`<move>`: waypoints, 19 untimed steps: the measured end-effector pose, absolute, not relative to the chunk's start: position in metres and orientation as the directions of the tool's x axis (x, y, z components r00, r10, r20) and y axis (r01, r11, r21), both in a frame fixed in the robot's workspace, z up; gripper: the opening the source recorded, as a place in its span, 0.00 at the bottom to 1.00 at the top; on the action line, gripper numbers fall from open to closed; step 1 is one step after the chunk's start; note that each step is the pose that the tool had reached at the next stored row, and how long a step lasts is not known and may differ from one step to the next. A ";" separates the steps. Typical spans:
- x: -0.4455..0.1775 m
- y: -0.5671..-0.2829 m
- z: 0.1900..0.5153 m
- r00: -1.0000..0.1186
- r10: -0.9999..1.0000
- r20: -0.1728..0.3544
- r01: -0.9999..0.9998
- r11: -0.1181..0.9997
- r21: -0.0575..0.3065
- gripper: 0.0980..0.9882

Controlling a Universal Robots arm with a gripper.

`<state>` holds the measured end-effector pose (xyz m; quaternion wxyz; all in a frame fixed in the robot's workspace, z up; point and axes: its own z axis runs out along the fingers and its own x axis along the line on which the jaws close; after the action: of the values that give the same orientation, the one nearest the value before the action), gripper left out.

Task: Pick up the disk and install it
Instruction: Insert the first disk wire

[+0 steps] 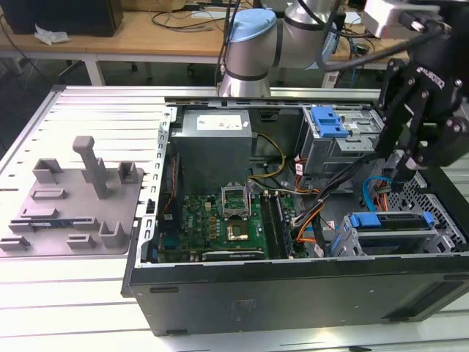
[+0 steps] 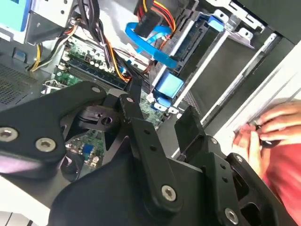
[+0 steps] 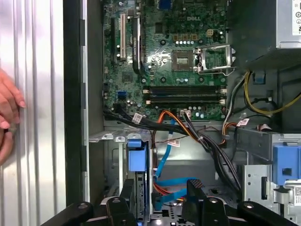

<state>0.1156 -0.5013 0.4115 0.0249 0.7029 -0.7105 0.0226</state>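
Disk (image 1: 388,220) edge-on in drive bay; likely rigid, dense, shock-sensitive; grip by blue rails. Hand (image 1: 401,180) above, spread, empty.

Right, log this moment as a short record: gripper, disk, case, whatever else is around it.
gripper: open, holding nothing, poised over the drive bay at the exterior view's right end of the case
disk: sitting in that bay, blue rails showing
case: open, motherboard exposed
fixture: grey, upright posts, on the table to the exterior view's left of the case
person: a hand over the table beside the case
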 end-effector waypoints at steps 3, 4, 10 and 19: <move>0.119 -0.489 0.411 -0.010 -0.986 0.164 -1.000 0.011 0.006 0.52; 0.121 -0.484 0.411 -0.010 -0.979 0.202 -1.000 0.012 0.006 0.52; 0.145 -0.468 0.410 -0.007 -0.952 0.305 -1.000 0.013 0.016 0.29; 0.159 -0.424 0.406 -0.005 -0.910 0.415 -1.000 0.015 0.020 0.22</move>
<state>0.1587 -0.4237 0.4056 0.1580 0.6873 -0.6946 0.1423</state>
